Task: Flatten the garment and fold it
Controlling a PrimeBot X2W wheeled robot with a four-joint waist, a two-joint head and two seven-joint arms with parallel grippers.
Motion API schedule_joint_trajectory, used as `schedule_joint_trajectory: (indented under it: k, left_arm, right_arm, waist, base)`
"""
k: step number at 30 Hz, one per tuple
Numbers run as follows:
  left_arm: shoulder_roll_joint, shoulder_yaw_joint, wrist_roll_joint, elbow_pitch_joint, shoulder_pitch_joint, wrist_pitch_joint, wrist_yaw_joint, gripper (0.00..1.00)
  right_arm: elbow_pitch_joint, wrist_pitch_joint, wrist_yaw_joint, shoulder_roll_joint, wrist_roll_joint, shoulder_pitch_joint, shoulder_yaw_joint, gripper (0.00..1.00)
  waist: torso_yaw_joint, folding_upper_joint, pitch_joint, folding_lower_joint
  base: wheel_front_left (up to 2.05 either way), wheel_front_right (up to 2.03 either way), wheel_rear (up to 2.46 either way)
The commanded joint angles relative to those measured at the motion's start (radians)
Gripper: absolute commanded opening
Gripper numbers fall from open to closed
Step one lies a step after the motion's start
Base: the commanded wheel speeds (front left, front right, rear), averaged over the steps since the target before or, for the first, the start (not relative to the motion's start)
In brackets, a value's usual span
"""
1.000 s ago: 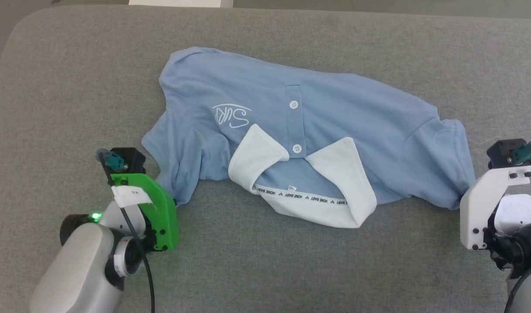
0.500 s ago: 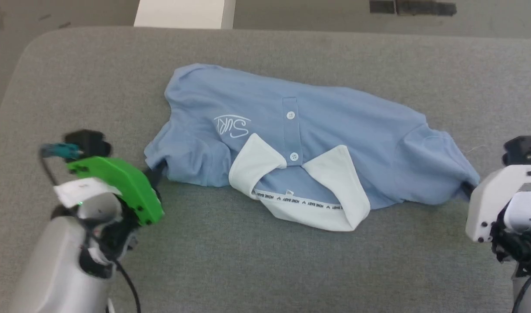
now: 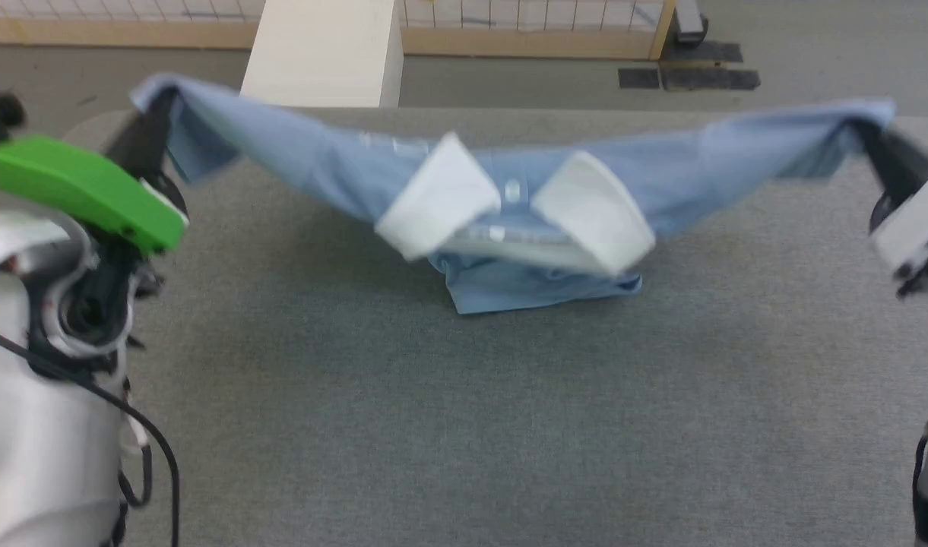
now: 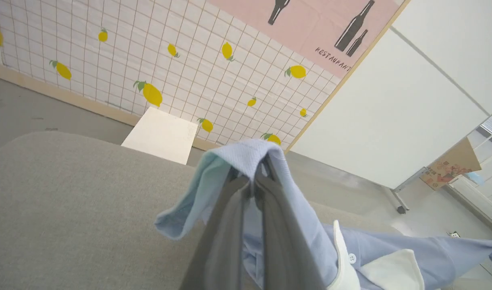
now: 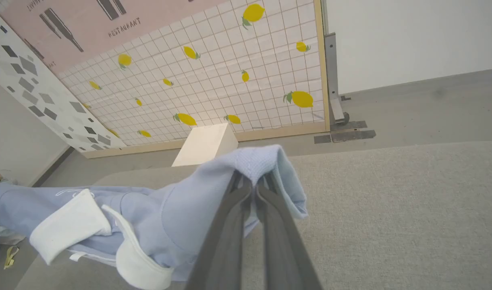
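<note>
Garment (image 3: pixel 509 190) lifted since before, stretched, sagging

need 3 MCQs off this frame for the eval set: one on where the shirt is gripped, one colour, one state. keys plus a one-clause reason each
1. Where do the left tool and right tool hold the garment?
A) both at the middle
B) one at each outer end
C) both at the same end

2. What colour is the collar?
A) green
B) white
C) black

3. What state is the garment in?
A) lying flat
B) held up and stretched between the tools, sagging in the middle
C) folded into a neat stack

Key:
1 B: each wrist view shows that tool shut on a fabric end.
2 B: both flaps are white against the light blue cloth.
3 B: the head view shows it hanging between the tools, middle drooping.
</note>
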Motion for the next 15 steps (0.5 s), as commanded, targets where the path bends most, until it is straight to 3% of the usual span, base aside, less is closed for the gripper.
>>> schedule_joint_trajectory:
  k: [1,7,15]
  left_arm:
    - [0.008,0.011,0.009,-0.007,-0.043,-0.020,0.001,0.00]
    - [0.017,0.029,0.028,-0.024,-0.159,-0.056,0.004,0.00]
    - [0.054,0.026,0.053,0.031,-0.286,-0.051,-0.002,0.00]
  right_arm:
    - [-0.010,-0.013,-0.001,0.002,0.027,-0.039,-0.009,0.00]
    - [-0.035,-0.060,-0.001,0.015,0.113,-0.163,-0.060,0.00]
    - [-0.027,-0.074,-0.001,0.035,0.136,-0.270,-0.100,0.00]
  waist:
    - [-0.008,0.0000,-0.024,0.0000]
    - [-0.010,0.0000,-0.052,0.0000]
    - [-0.009,0.0000,-0.061,0.0000]
  base:
    - [0.00,0.00,0.00]
    - [0.00,0.00,0.00]
    - [0.00,0.00,0.00]
